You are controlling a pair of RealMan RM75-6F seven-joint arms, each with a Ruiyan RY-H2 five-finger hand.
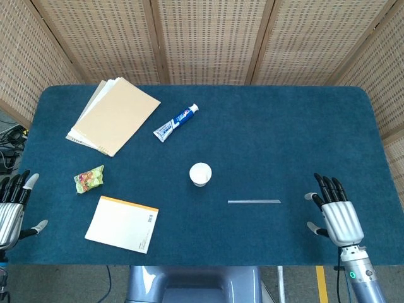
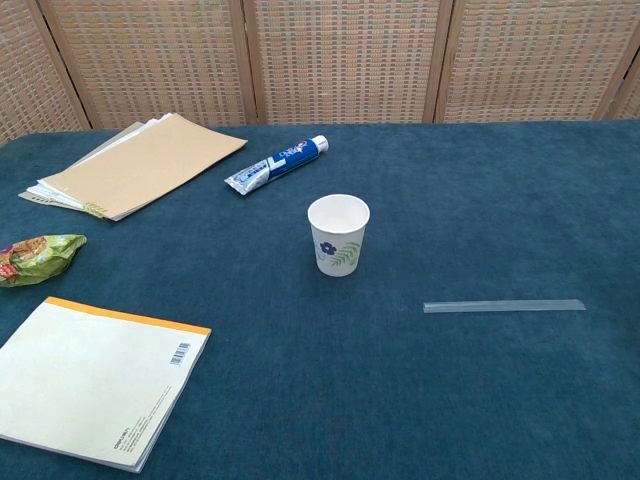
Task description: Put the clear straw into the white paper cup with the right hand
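The right robot hand (image 1: 336, 214) is hovering over the near right part of the bench, fingers spread wide and pointing away from the robot, holding nothing. The left robot hand (image 1: 11, 205) is waiting off the bench's left edge, likewise spread and empty. Neither is showing in the chest view.

The clear, thin, flat-lying plastic straw (image 1: 254, 202) is resting on the bench to the left of the right robot hand, apart from it, lying crosswise with one end pointing toward that hand. The white paper cup with a leaf print (image 2: 338, 234) is standing upright, mouth open, beyond the straw's far end and to its left, near but not touching.

Judgement: the reach is in hand and the grasp is not yet made. The next move is calling for the right robot hand to travel left and descend onto the straw, pinching it off the bench, which is likely awkward for so thin an item.

The bench (image 1: 284, 139) is wearing a dark teal carpet-like cover. Also lying on it: a blue-and-white toothpaste tube (image 1: 175, 122), a stack of tan paper folders (image 1: 113, 115), a green snack packet (image 1: 89, 179) and an orange-edged white notepad (image 1: 122, 224). Woven cane screens (image 1: 208, 38) are closing off the room behind
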